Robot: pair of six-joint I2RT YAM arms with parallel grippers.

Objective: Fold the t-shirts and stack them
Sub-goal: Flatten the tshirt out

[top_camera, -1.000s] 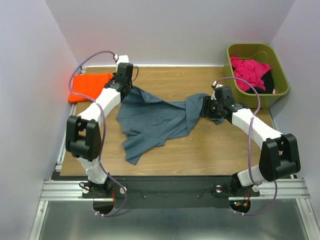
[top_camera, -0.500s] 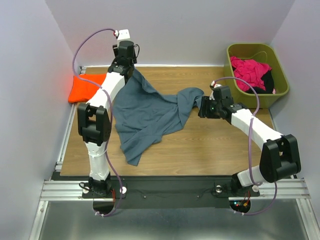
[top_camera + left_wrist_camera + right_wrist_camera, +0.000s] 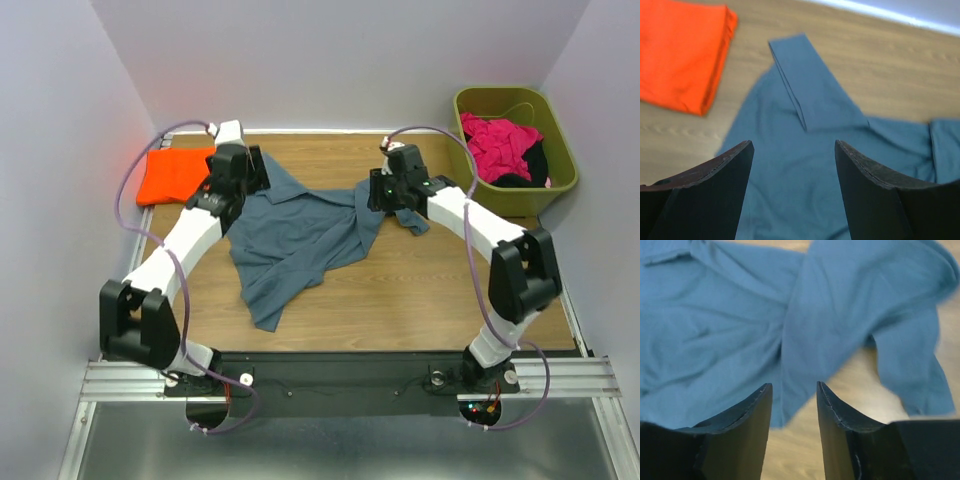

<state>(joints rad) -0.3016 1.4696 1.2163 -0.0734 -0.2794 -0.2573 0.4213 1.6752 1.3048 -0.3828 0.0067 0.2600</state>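
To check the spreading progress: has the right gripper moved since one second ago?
Yes. In the top view the right gripper has moved left and upward, away from the green bin, above the blue-grey t-shirt.

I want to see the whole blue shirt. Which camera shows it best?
The top camera: the blue shirt shows almost whole, crumpled on the table. The left wrist camera shows only a sleeve and some body; the right wrist camera, blurry wrinkled cloth.

No text, label, brand, number or sign can be read in any view. The slate blue-grey t-shirt [image 3: 300, 235] and orange t-shirt [image 3: 175, 175] are shown plain.
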